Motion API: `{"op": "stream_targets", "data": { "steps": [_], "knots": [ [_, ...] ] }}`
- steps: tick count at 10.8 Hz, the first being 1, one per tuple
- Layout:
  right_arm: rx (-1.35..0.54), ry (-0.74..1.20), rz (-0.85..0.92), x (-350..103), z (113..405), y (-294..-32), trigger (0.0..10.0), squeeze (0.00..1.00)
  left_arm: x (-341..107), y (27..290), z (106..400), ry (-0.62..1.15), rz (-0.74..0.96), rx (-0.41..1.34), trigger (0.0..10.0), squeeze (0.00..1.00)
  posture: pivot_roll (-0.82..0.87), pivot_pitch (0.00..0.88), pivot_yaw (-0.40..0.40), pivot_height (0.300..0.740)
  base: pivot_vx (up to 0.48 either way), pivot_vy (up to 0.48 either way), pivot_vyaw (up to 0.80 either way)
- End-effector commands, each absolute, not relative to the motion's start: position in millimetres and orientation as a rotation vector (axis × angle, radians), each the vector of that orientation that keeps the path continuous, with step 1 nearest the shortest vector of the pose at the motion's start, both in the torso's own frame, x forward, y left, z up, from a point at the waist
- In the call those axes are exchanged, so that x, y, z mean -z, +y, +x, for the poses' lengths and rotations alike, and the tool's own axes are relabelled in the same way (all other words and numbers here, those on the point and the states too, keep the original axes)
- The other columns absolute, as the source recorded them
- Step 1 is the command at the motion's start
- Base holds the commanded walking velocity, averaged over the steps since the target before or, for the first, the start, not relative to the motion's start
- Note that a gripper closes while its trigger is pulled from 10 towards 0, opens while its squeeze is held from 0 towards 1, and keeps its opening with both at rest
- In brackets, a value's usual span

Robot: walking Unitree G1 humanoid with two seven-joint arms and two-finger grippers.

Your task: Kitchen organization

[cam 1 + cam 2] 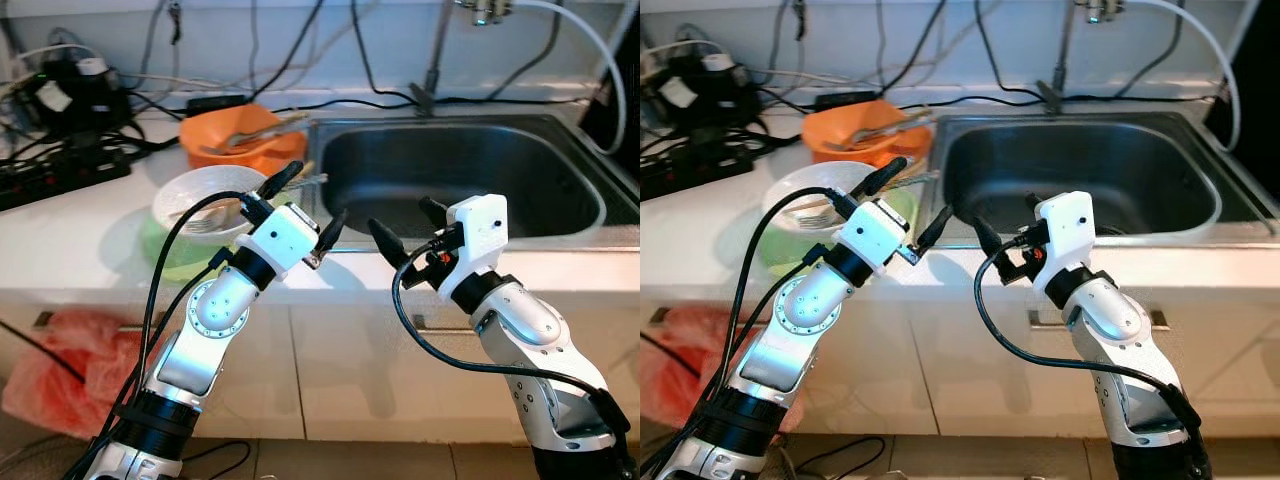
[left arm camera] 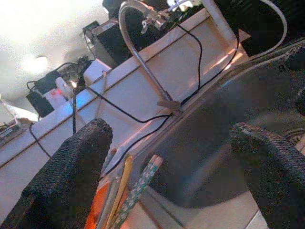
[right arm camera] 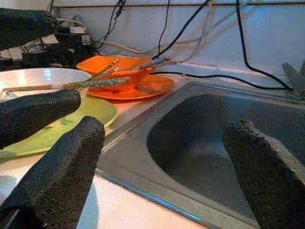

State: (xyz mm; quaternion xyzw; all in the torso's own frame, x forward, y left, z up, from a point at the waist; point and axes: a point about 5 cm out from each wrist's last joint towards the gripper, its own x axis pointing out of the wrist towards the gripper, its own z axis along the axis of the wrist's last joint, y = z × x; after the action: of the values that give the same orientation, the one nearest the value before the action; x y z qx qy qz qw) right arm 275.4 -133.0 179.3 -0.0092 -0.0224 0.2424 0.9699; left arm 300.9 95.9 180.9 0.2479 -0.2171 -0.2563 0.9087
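- The left gripper (image 1: pixel 305 207) hovers over the counter's near edge, its two black fingers spread wide with nothing between them, just right of the white bowl (image 1: pixel 205 203).
- The right gripper (image 1: pixel 408 227) hangs at the sink's near rim, fingers likewise spread and empty, close beside the left one.
- The white bowl sits on a green plate (image 1: pixel 170 252), with a fork (image 1: pixel 205 224) and chopsticks (image 3: pixel 71 85) lying across it.
- Farther back an orange bowl (image 1: pixel 240 139) rests on an orange plate (image 3: pixel 138 88), more utensils poking out of it.
- The steel sink (image 1: pixel 470 175) lies to the right, its faucet (image 2: pixel 143 57) behind.
- Power strips and black cables (image 1: pixel 70 165) clutter the far left counter.
- A red plastic bag (image 1: pixel 55 370) hangs from the cabinet handle, left.
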Motion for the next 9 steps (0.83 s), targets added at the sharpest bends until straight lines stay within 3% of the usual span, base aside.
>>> {"op": "stream_targets", "data": {
  "steps": [1, 5, 9],
  "knots": [
    [-0.497, -0.048, -0.021, -182, 272, -131, 10.0, 0.0, -184, 98, 304, -0.456, 0.54, 0.518, 10.0, 0.0, 0.05, 0.015, 0.073, 0.74, 0.0, 0.0, 0.0],
    [-0.533, -0.02, 0.066, -185, 269, -129, 10.0, 0.0, -179, 108, 316, -0.407, 0.633, 0.501, 10.0, 0.0, 0.05, 0.029, 0.074, 0.74, 0.0, 0.0, 0.0],
    [-0.574, 0.055, 0.042, -176, 265, -125, 10.0, 0.0, -168, 122, 333, -0.312, 0.781, 0.516, 10.0, 0.0, 0.05, 0.04, 0.076, 0.74, 0.0, 0.0, 0.0]
  ]
}}
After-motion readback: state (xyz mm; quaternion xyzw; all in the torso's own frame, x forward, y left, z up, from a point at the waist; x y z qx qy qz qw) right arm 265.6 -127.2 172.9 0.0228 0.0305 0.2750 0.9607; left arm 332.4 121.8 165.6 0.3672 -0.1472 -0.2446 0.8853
